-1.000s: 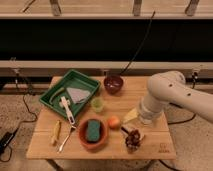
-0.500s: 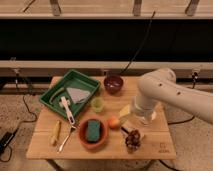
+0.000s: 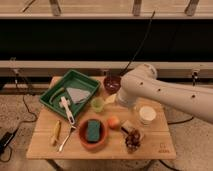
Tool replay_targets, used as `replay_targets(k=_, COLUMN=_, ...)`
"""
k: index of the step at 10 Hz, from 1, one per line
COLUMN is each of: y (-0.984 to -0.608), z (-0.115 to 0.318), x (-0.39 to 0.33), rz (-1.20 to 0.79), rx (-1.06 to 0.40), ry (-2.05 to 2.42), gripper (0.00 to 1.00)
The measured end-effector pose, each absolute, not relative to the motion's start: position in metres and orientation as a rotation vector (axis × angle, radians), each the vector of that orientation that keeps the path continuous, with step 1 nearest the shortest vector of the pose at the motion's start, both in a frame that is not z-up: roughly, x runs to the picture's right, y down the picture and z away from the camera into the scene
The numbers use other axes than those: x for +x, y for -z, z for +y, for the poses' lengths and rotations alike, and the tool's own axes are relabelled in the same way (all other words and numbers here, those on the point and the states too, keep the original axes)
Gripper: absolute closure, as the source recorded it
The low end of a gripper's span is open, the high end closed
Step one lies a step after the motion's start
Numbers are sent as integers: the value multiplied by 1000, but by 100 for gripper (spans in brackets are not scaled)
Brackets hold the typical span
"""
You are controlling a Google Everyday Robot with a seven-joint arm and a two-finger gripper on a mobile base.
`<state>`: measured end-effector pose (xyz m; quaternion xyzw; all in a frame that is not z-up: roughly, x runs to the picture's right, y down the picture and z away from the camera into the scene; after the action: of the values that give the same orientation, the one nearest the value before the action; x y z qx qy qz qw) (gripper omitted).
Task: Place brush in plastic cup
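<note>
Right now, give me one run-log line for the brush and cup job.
gripper: open, empty, beside plastic cup | brush: not grasped, lying over green tray front edge | plastic cup: upright on table

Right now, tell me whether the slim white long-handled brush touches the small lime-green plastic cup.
Apart: the camera view shows bare table between brush and cup. The gripper is in view at the end of the arm.
</note>
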<state>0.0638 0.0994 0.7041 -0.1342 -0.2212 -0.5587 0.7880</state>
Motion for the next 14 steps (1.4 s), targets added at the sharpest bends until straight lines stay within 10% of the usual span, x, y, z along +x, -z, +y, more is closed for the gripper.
replay_targets(k=14, y=-741, z=147, x=-53, rz=-422, rx=57, ry=1237, gripper=20)
